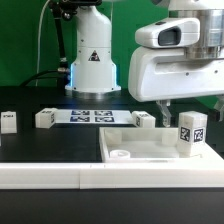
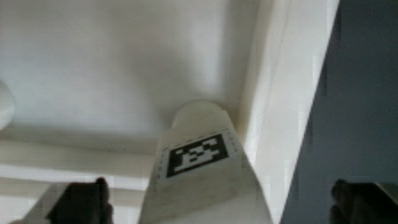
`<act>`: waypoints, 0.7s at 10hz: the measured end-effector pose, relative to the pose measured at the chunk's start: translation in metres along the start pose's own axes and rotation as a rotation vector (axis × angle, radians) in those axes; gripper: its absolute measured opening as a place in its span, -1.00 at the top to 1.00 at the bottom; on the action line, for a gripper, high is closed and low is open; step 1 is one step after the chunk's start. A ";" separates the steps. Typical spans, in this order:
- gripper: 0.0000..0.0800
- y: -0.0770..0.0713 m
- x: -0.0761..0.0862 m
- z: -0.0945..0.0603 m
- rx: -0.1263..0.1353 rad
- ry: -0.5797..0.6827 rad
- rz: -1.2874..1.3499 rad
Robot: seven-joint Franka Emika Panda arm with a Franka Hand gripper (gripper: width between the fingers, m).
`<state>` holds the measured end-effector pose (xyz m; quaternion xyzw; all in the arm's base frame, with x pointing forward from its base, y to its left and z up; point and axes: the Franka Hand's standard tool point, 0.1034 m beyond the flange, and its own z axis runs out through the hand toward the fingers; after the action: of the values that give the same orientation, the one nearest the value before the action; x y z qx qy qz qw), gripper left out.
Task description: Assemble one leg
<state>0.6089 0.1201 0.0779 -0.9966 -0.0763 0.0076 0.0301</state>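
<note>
The leg (image 1: pixel 191 133) inside the claw (image 1: pixel 190 108) looks like smooth white plastic with a faint sheen, and its faces carry matt black-and-white printed tags. Under the claw, the square panel (image 1: pixel 160 148) looks like the same smooth white plastic, softly glossy along its raised rim. The tabletop (image 1: pixel 30 145) around it is matt black. The claw's fingers (image 2: pixel 80 203) are greyish plastic with dark, matt pads at the tips, and its housing above is glossy white plastic.
</note>
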 end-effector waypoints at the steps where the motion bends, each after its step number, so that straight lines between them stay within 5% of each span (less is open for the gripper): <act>1: -0.31 0.000 0.000 0.000 0.000 0.000 0.000; 2: 0.15 0.000 0.000 0.000 0.000 0.000 0.000; 3: 0.27 0.002 0.000 0.000 -0.001 0.000 0.002; 7: 0.27 0.002 0.000 0.000 0.001 0.000 0.047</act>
<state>0.6093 0.1180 0.0778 -0.9981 -0.0527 0.0083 0.0307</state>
